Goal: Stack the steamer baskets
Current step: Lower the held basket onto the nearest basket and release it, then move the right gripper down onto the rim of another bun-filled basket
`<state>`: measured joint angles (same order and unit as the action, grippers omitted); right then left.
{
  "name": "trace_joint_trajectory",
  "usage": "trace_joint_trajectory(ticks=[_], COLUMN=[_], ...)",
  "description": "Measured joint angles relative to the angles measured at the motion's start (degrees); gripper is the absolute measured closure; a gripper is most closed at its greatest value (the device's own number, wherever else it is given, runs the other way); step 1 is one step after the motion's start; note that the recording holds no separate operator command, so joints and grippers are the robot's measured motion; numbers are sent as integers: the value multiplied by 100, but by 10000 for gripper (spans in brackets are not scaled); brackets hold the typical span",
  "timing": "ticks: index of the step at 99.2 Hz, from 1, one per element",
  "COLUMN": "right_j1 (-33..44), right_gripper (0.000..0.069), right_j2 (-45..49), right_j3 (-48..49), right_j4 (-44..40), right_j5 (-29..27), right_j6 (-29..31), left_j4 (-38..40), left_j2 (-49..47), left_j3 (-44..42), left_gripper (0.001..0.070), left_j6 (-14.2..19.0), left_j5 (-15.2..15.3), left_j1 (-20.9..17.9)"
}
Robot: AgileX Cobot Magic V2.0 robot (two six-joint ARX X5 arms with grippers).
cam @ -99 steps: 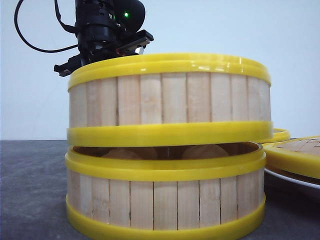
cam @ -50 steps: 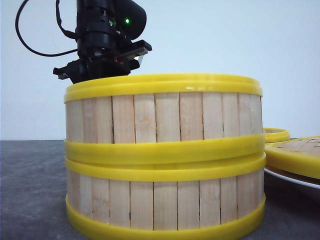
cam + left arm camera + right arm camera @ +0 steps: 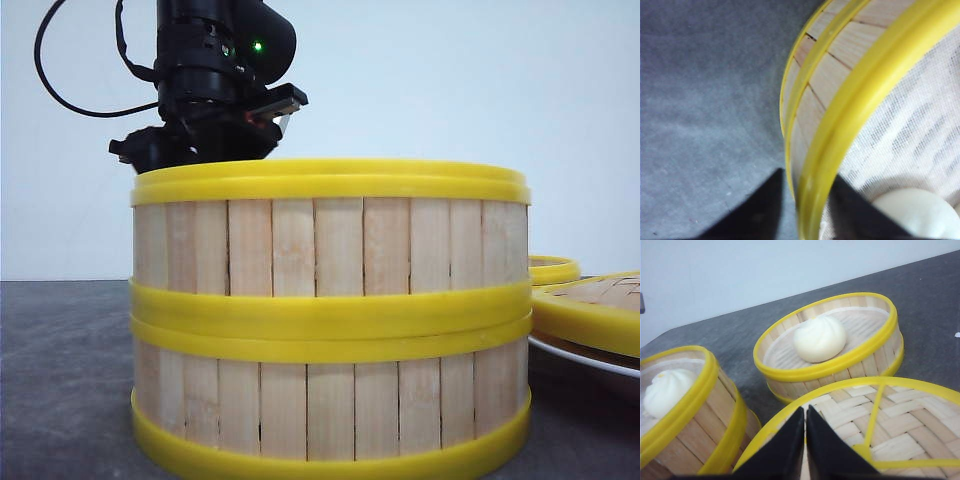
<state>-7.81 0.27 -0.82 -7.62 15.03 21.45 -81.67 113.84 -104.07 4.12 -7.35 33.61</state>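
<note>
Two steamer baskets stand stacked close to the front camera, the upper basket (image 3: 330, 250) sitting level on the lower basket (image 3: 330, 400). My left gripper (image 3: 200, 150) is at the upper basket's back left rim. In the left wrist view the left gripper (image 3: 807, 172) is shut on that yellow rim (image 3: 840, 125), one finger outside the wall and one inside, beside a white bun (image 3: 915, 212). A third basket (image 3: 827, 340) holding a bun (image 3: 820, 337) stands apart on the table. My right gripper (image 3: 805, 410) is shut and holds nothing, hovering over the slatted lid (image 3: 890, 425).
The yellow-rimmed lid (image 3: 590, 310) lies on a white plate (image 3: 590, 358) to the right of the stack. The third basket's rim (image 3: 550, 270) shows just behind it. Dark grey table (image 3: 60, 380) surrounds the stack, and a pale wall is behind.
The upper basket came down from a tilted hover onto the lower basket, closing the gap, and now sits level. The left gripper came down with it.
</note>
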Motion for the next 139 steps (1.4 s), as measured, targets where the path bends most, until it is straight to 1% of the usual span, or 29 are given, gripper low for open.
trace_joint_trajectory(ticks=[9,36,42,46,56,63,68,73,83,86,89,94,98,105,112,118,124,128,132,139], right_j1=[0,0,0,0,0,0,4,4,22,37,61,122,188,343,540,734,890,949,981,1010], right_gripper=[687,687,687,687,687,687,687,687,687,687,687,687,687,687,662,600,499,429,376,330], right_j2=[0,0,0,0,0,0,0,4,212,345,511,874,1248,2127,3119,4046,5003,5650,6310,7403], right_j3=[0,0,0,0,0,0,-15,-109,-564,-739,-914,-1182,-1412,-1956,-2677,-3484,-4428,-5088,-5751,-6861], right_j4=[0,85,264,422,798,1034,1154,1038,505,354,227,160,133,57,-105,-424,-922,-1338,-1810,-2715], right_j5=[0,44,166,214,240,240,192,50,-243,-297,-310,-293,-199,149,603,979,1198,1196,1176,938], right_j6=[0,2,4,7,59,188,337,542,811,844,844,837,813,702,538,378,208,76,-68,-310], left_j4=[-2,0,4,26,61,63,66,94,389,501,603,743,809,822,824,822,822,820,802,717], left_j2=[2,0,-46,-98,-365,-599,-791,-1027,-1692,-1919,-2146,-2546,-2868,-3432,-3893,-4238,-4533,-4706,-4863,-5106], left_j3=[0,-96,-256,-367,-855,-1257,-1528,-1705,-1770,-1770,-1770,-1770,-1777,-1810,-1827,-1829,-1827,-1827,-1827,-1827], left_gripper=[319,15,17,17,17,17,17,26,85,95,101,107,109,111,111,111,111,111,111,111], left_j6=[50,122,122,125,125,125,127,127,146,149,149,153,149,144,144,140,116,92,61,-24], left_j5=[-7,-4,-48,-131,-487,-782,-940,-960,-925,-857,-713,-378,-35,590,957,1185,1349,1412,1480,1574], left_j1=[-55,-291,-337,-380,-562,-678,-723,-723,-695,-680,-660,-605,-551,-437,-380,-380,-380,-380,-380,-380])
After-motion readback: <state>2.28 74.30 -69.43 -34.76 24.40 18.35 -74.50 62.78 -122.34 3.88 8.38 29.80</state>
